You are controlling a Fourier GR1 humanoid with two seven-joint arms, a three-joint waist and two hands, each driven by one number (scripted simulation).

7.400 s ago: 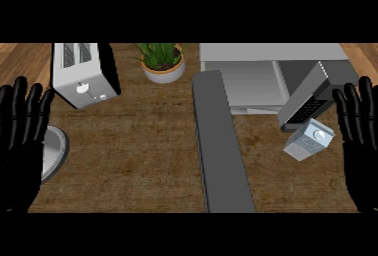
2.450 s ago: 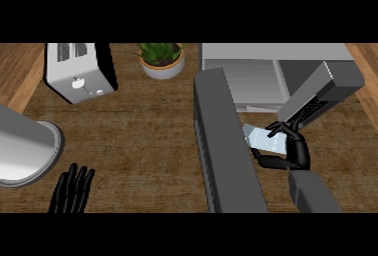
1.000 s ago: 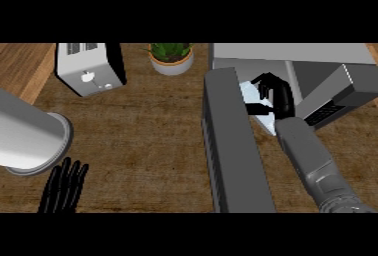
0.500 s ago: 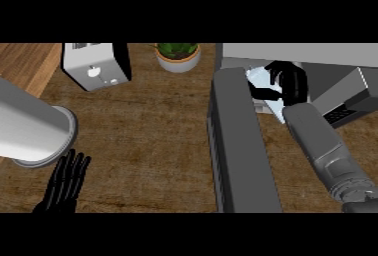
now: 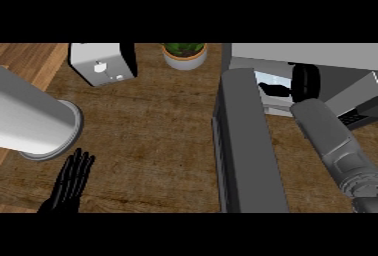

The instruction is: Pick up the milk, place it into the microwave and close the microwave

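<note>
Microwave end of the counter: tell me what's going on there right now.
The robot's right hand is reaching into the open microwave, fingers no longer gripping the milk, which is mostly hidden by the hand. The microwave door stands open toward the robot, so closing is not yet done. The left hand rests open low at the left of the wooden counter, near a large grey cylinder. A toaster and potted plant sit at the back.

The wooden counter (image 5: pixel 155 130) carries a toaster (image 5: pixel 102 63), potted plant (image 5: pixel 184 54) and microwave (image 5: pixel 310 55).

Right hand (image 5: pixel 304 82) has let go of the milk (image 5: pixel 270 83) inside the open microwave (image 5: pixel 325 57).
</note>
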